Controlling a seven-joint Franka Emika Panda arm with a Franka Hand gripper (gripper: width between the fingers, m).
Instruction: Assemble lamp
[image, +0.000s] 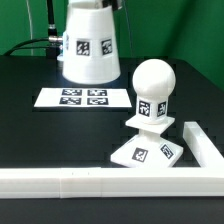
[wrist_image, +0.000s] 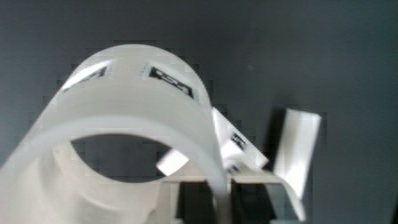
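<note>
The biggest thing going on here is the shade (image: 89, 45). It's up off the dark surface (image: 30, 130), hanging at the back of the scene above the marker board (image: 83, 97), wide end down. From the wrist view you're looking right into its open mouth, and the end effector (wrist_image: 226, 190) seems to be pinching the shade (wrist_image: 134, 130) wall at the rim, one finger inside and one outside, though that corner of the picture is pretty murky. So: clamped on the shade, as far as I can judge.

It looks like thin hollow plastic, so probably light and stiff but slick, and a rim pinch could let it swing or slip if the arm jerks. Slow moves are my guess.

Next down, the base (image: 148, 150) sits flat near the rail (image: 100, 182) on the exterior view's right, with the bulb (image: 153, 88) already standing upright on it. The bulb is round and smooth, so it's not much to grab, and the shade still has to go down over it, well apart right now.
</note>
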